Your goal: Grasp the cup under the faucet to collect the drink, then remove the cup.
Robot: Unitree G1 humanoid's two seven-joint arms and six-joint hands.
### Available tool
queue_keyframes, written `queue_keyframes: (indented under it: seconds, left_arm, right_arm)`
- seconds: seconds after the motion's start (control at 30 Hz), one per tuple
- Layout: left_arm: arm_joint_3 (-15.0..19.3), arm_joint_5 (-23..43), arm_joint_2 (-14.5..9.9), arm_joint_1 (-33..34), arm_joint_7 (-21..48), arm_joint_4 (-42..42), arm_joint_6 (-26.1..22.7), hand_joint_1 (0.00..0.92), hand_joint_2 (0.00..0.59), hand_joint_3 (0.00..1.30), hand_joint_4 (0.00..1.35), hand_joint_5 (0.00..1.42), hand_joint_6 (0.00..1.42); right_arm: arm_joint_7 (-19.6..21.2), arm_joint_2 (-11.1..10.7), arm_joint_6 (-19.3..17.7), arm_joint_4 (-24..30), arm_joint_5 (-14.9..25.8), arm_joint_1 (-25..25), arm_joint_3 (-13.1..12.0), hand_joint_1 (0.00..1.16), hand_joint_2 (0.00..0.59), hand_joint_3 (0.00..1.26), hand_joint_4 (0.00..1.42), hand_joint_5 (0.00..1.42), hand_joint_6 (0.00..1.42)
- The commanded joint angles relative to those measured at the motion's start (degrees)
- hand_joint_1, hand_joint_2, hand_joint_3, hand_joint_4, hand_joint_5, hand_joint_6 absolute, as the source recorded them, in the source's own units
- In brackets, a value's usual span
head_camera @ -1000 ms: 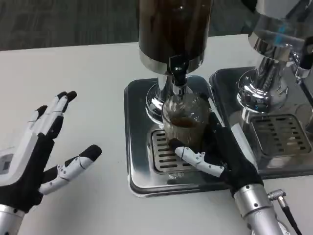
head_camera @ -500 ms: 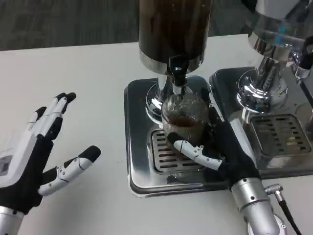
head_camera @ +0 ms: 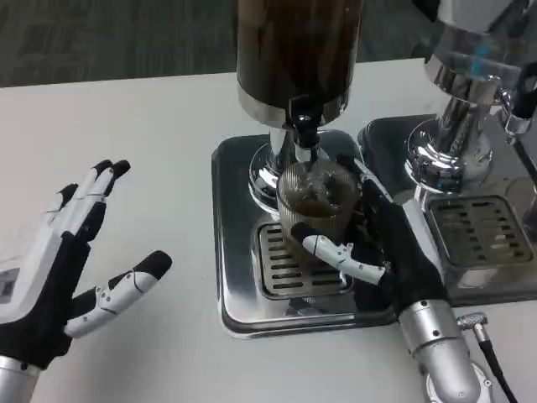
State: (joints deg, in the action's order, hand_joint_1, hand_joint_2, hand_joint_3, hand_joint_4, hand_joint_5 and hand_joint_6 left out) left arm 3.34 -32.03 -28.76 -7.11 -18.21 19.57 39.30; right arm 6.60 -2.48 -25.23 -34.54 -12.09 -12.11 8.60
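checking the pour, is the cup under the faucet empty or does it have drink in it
Partly filled. The clear cup, with the right hand closing around it under the faucet, stands upright and shows dark liquid in its lower part.

A second chrome dispenser (head_camera: 470,126) stands on the white table (head_camera: 151,126).

A white table (head_camera: 159,126) carries two steel drip trays side by side: one (head_camera: 231,243) under the dark drink dispenser (head_camera: 294,59), the other (head_camera: 491,290) under a second dispenser (head_camera: 470,75) at the right edge.
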Motion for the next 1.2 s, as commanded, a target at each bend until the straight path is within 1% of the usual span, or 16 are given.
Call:
queue_keyframes:
  seconds: [0.03,0.17,0.23,0.43,0.57,0.67,0.93,1.03,1.13,1.2]
  left_arm:
    - [0.16,0.37,0.15,-0.88,-1.01,-0.82,-0.55,0.000,0.163,0.09,0.00,0.13,0.02]
    - [0.26,0.41,0.27,-1.24,-1.20,-1.14,-0.65,0.000,0.164,0.09,0.00,0.13,0.02]
    - [0.26,0.41,0.25,-1.30,-1.21,-1.17,-0.74,0.000,0.164,0.09,0.00,0.12,0.02]
    - [0.28,0.56,0.06,-1.25,-1.19,-1.19,-0.84,0.000,0.164,0.09,0.00,0.12,0.02]
    - [0.23,0.55,-0.01,-1.19,-1.13,-1.11,-0.83,0.000,0.165,0.09,0.00,0.12,0.02]
    - [0.22,0.59,-0.04,-1.18,-1.10,-1.04,-0.76,0.000,0.165,0.09,0.00,0.12,0.02]
    - [0.04,0.69,-0.13,-0.92,-0.77,-0.89,-0.73,0.000,0.165,0.09,0.00,0.12,0.02]
    - [-0.04,0.74,-0.19,-0.86,-0.72,-0.73,-0.58,0.000,0.165,0.09,0.00,0.12,0.02]
    - [-0.12,0.80,-0.24,-0.78,-0.61,-0.52,-0.53,0.000,0.165,0.09,0.00,0.12,0.02]
    - [-0.08,0.86,-0.30,-0.78,-0.51,-0.64,-0.58,0.000,0.165,0.09,0.00,0.12,0.02]
  right_arm:
    - [-1.93,0.82,0.89,-2.26,0.83,0.58,0.27,0.80,0.168,0.21,0.30,0.29,0.38]
    - [-0.84,1.71,0.52,-2.89,1.84,0.60,-0.63,0.84,0.169,0.29,0.37,0.34,0.44]
    - [-0.38,2.08,0.23,-3.21,2.06,0.65,-0.94,0.87,0.178,0.32,0.39,0.37,0.46]
    - [1.35,2.89,-1.38,-3.80,1.99,0.41,-1.58,0.94,0.175,0.39,0.46,0.44,0.53]
    - [2.56,3.09,-2.71,-4.47,1.63,-0.11,-1.71,0.96,0.177,0.43,0.49,0.47,0.58]
    - [3.32,3.15,-3.45,-4.95,1.45,-0.43,-1.70,0.97,0.187,0.45,0.50,0.49,0.60]
    - [5.65,3.29,-4.98,-5.48,0.79,-1.27,-2.10,0.98,0.189,0.48,0.51,0.53,0.68]
    - [7.05,3.45,-5.83,-5.02,0.23,-1.17,-2.20,1.00,0.183,0.49,0.51,0.54,0.70]
    - [8.19,3.50,-6.40,-4.73,-0.46,-1.06,-2.23,1.03,0.182,0.51,0.52,0.57,0.78]
    - [9.04,3.49,-6.51,-4.35,-0.94,-0.91,-2.22,1.05,0.164,0.51,0.53,0.60,0.80]
